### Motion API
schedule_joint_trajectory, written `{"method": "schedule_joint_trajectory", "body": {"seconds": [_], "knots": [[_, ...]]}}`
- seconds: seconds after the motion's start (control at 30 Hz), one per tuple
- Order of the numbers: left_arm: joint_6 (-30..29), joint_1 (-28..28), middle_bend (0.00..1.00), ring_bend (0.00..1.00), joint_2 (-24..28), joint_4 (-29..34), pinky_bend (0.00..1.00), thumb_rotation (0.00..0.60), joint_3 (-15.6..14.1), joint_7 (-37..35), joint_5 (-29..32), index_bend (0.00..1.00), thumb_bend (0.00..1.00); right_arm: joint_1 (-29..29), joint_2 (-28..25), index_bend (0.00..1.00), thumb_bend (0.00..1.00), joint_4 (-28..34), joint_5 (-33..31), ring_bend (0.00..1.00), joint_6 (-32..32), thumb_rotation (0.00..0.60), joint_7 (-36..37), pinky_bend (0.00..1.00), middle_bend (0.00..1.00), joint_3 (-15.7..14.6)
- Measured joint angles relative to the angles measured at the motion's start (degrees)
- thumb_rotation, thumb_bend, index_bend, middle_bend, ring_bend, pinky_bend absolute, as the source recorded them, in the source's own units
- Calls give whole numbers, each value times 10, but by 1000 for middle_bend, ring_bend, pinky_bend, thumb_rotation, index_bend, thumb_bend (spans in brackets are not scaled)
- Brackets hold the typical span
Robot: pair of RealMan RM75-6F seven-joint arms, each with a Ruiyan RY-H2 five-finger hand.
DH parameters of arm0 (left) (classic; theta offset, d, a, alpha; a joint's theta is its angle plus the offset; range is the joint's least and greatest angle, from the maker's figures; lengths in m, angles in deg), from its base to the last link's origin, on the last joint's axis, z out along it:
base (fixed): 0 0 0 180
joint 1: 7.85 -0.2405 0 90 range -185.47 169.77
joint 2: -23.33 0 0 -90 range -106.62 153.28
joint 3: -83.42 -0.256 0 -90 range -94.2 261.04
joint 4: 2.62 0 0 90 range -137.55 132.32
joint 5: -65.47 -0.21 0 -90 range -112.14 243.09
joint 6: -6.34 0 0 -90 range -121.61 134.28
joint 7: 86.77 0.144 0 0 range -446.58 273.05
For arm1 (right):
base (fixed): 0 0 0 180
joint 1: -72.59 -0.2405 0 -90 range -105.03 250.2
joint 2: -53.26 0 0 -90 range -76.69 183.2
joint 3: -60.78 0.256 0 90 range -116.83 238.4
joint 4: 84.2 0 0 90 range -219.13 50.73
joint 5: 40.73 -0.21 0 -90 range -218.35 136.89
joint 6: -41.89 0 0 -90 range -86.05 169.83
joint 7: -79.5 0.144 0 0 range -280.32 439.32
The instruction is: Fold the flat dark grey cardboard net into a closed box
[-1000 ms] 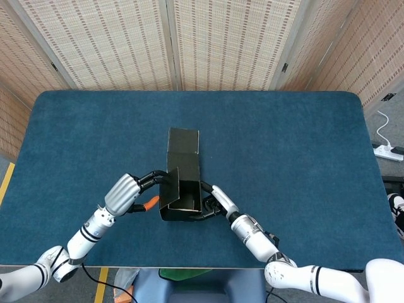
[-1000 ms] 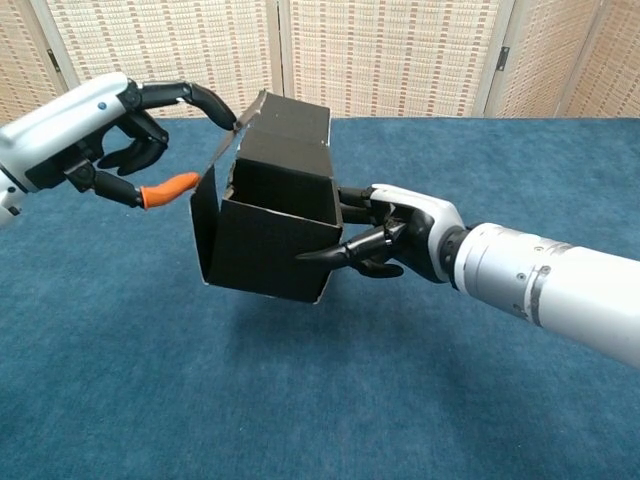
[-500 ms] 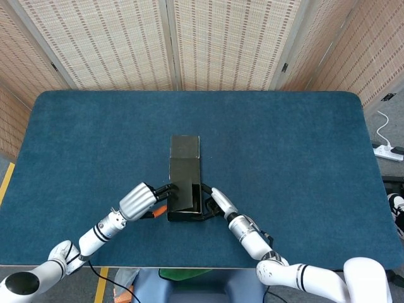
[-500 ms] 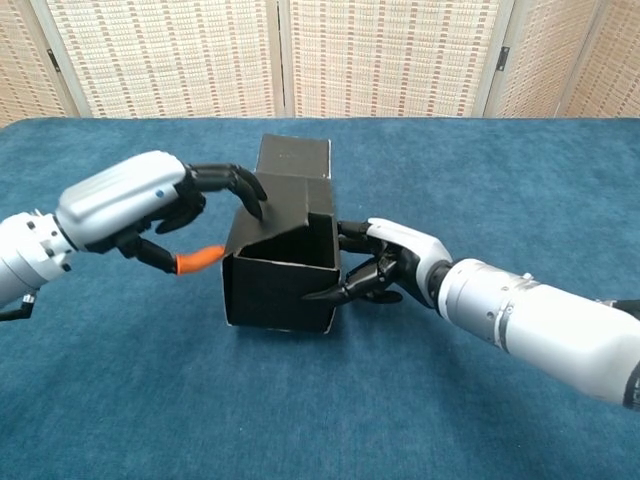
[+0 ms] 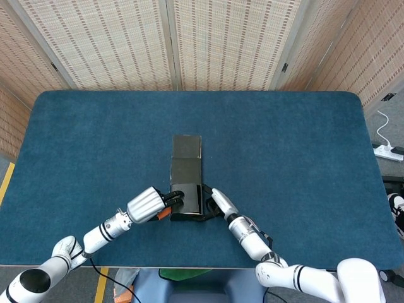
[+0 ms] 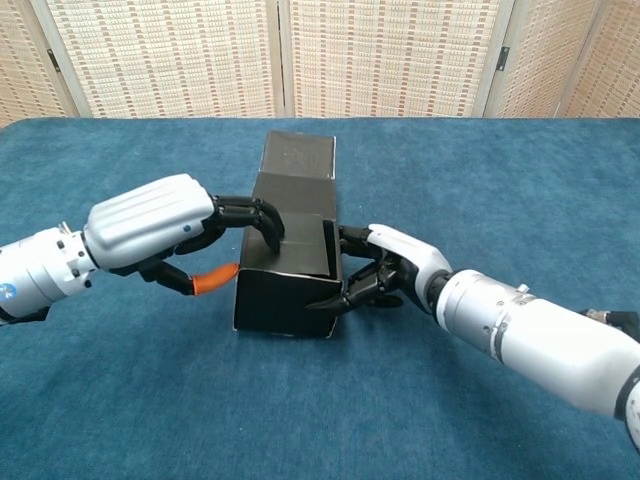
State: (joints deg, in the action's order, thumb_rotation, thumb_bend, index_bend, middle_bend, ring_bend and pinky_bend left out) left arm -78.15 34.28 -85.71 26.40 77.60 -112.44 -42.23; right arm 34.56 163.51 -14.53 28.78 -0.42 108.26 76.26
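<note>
The dark grey cardboard box [image 5: 187, 189] [image 6: 285, 285] rests on the blue table, partly folded. Its long lid flap [image 5: 187, 146] [image 6: 297, 158] lies flat, stretched away from me. My left hand [image 5: 146, 204] [image 6: 160, 220] is at the box's left side. Its dark fingers curl over a side flap and press it down onto the box top, and the orange-tipped thumb sits by the left wall. My right hand [image 5: 219, 202] [image 6: 395, 270] holds the right wall, fingers against the side and near the front corner. The inside of the box is mostly covered.
Blue felt table [image 5: 297, 151] spreads wide on all sides of the box. Woven screens [image 5: 208, 44] stand behind the far edge. A white power strip [image 5: 386, 151] lies on the floor beyond the right edge.
The box came down from the air onto the table. My left hand moved in and pushed the raised side flap down over the opening. My right hand stayed on the right wall.
</note>
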Motion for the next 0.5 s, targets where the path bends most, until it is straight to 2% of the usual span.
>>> {"method": "schedule_joint_trajectory", "body": {"seconds": [0.23, 0.4, 0.5], "knots": [[22, 11, 362, 864, 16, 16, 927, 600, -16, 36, -3, 384, 400, 4, 0, 408, 222, 4, 15, 812, -14, 600, -2, 1000, 450, -12], [33, 15, 430, 864, 31, 46, 927, 600, -22, 49, 0, 469, 402, 6, -2, 408, 223, 6, 20, 811, -22, 600, -5, 1000, 450, -15], [30, 14, 442, 865, 42, 60, 927, 600, -23, 51, 3, 484, 403, 7, -3, 407, 223, 6, 19, 811, -25, 600, -6, 1000, 450, -16]]}}
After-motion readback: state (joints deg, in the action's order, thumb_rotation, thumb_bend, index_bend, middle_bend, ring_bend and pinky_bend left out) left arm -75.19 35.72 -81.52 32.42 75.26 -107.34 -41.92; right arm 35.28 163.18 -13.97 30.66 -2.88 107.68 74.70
